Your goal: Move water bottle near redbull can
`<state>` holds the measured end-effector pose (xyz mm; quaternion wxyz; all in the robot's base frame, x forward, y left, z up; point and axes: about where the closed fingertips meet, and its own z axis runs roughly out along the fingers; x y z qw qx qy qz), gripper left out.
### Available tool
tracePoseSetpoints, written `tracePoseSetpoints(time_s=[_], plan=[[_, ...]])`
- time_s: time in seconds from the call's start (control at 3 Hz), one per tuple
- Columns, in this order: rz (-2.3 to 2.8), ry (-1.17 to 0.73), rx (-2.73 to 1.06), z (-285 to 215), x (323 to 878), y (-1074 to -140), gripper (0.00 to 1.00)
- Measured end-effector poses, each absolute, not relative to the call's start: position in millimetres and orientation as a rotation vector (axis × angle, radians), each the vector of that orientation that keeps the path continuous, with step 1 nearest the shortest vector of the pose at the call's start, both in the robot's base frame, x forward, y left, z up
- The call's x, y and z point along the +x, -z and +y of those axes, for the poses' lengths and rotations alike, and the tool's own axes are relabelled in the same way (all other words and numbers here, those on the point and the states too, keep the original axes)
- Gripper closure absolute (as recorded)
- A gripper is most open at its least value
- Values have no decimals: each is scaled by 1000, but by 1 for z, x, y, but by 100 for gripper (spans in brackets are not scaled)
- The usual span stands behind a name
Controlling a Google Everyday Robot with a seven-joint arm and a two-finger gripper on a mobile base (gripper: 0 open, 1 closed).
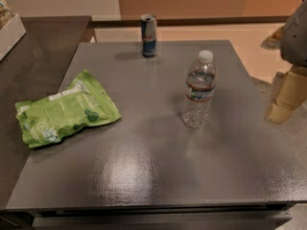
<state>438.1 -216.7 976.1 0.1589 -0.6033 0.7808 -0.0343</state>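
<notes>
The water bottle (199, 90) is clear ribbed plastic with a white cap and a red-striped label. It stands upright right of the middle of the grey table (144, 162). The redbull can (148, 35) is slim, blue and silver, and stands upright at the table's far edge, left of and behind the bottle. My gripper (284, 102) is at the right edge of the view, right of the bottle and apart from it. It holds nothing that I can see.
A green snack bag (64, 109) lies flat at the table's left edge. A darker counter (33, 56) adjoins on the left, with a white box (9, 32) at its far end. The floor lies beyond the table's back and right edges.
</notes>
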Motion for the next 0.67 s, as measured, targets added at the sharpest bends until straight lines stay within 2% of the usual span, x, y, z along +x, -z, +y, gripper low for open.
tracePoseSetpoints(time_s=[0.67], plan=[[2210,25,-1708,-203,447,-968,0]])
